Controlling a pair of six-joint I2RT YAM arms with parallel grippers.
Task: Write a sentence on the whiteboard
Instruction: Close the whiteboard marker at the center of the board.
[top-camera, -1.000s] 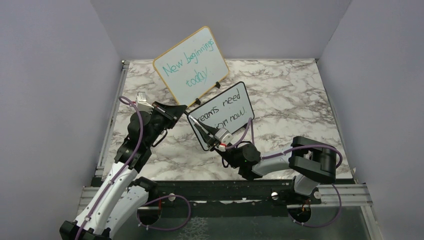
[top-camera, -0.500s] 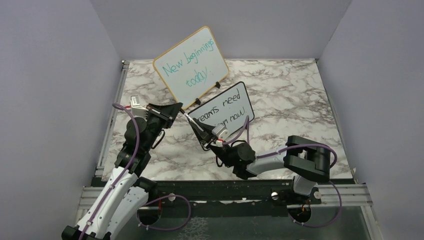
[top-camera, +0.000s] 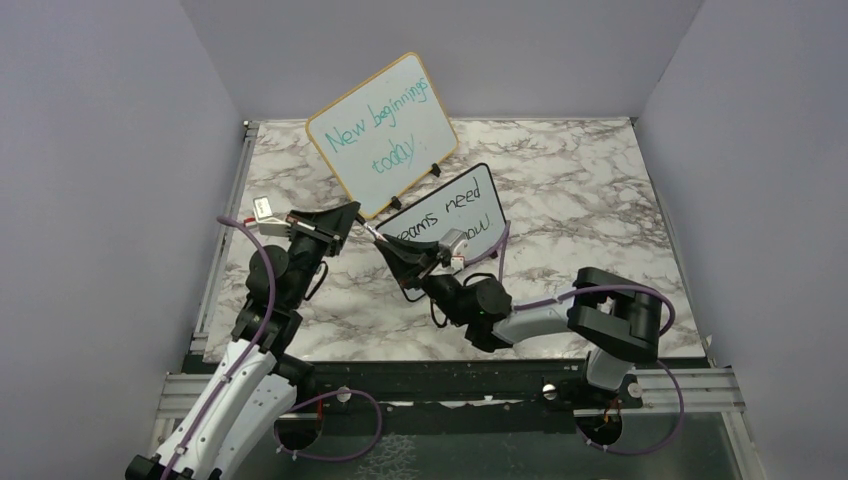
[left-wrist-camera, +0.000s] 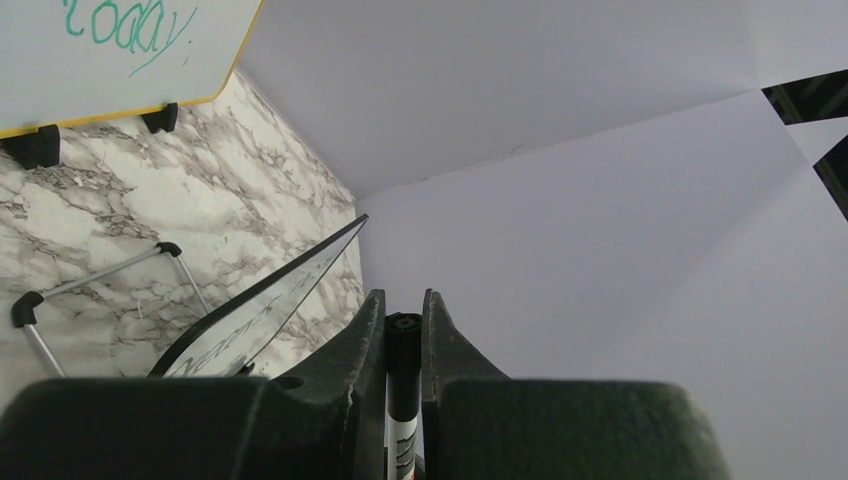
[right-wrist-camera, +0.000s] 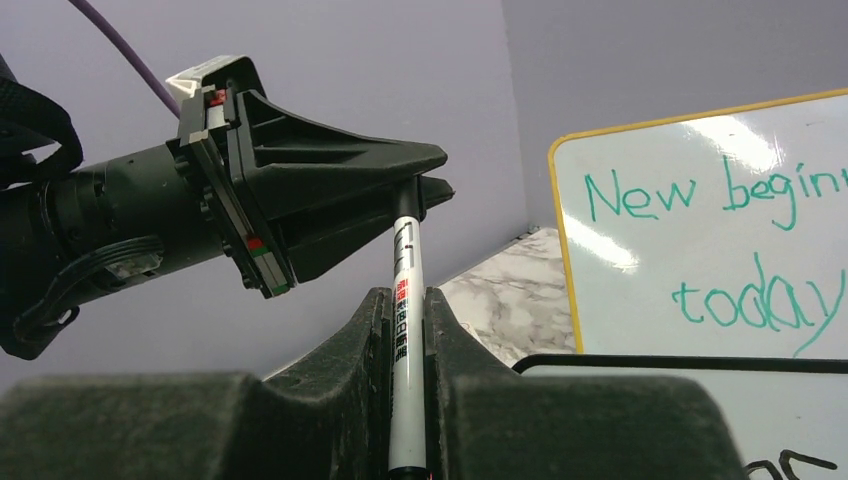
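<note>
Our left gripper (top-camera: 352, 214) pinches the marker (right-wrist-camera: 405, 270) by one end, possibly its cap, our right gripper (top-camera: 393, 250) clamps its barrel beside the left edge of the whiteboard (top-camera: 492, 205) bearing the sentence (top-camera: 447, 205); a crooked pull could drop the marker.

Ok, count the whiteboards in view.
2. The wood-framed board stands at the back; the black-framed whiteboard leans just in front of it, partly hidden by the right gripper.
</note>
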